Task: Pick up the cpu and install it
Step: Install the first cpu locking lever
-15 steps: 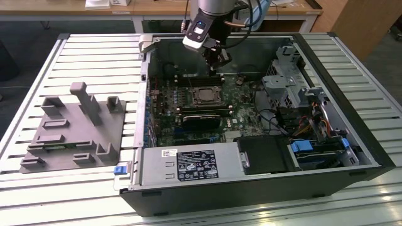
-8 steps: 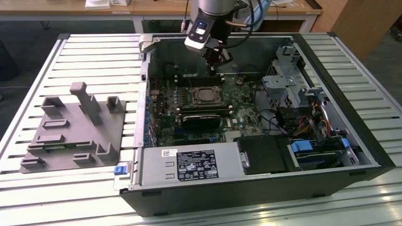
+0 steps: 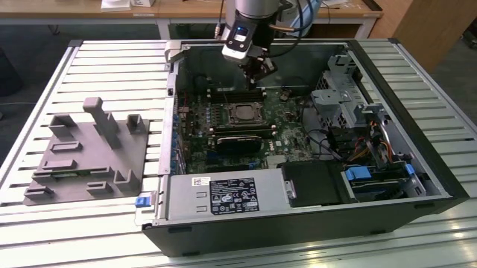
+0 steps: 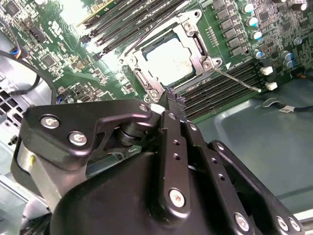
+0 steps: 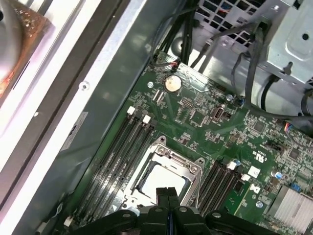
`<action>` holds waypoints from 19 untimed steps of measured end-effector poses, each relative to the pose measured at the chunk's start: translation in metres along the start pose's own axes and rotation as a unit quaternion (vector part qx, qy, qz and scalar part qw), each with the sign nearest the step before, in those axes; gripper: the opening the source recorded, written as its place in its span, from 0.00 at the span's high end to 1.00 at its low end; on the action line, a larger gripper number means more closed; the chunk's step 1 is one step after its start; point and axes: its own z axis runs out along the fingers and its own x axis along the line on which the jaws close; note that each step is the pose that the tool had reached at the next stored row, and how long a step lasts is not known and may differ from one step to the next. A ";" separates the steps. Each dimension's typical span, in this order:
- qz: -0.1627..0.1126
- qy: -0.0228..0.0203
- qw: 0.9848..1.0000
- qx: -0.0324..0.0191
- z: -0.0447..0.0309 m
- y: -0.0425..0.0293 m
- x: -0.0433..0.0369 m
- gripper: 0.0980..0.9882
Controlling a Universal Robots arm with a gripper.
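Gripper: fingers pressed together, holding nothing, poised above the motherboard just beside the socket; also seen in the first wrist view.
CPU: seated flat inside the socket, pale metal top facing up; visible in the exterior view and the first wrist view.
Socket frame: metal, surrounds the CPU on all sides.
Memory slots: run along both sides of the socket.
Computer case: open, lying on a slatted table.
Grey tray: on the table at the exterior view's left, well apart from the gripper.

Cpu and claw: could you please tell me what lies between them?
In the second wrist view, only the socket's grey metal frame lies between black claw and silver-grey square cpu.
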 end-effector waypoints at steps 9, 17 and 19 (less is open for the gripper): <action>-0.031 0.001 1.000 -0.001 0.0000 0.0000 0.0000 0.99; -0.060 0.002 0.998 -0.002 0.0000 0.0000 0.0000 0.99; -0.067 0.002 0.998 -0.002 0.0000 0.0000 0.0000 0.99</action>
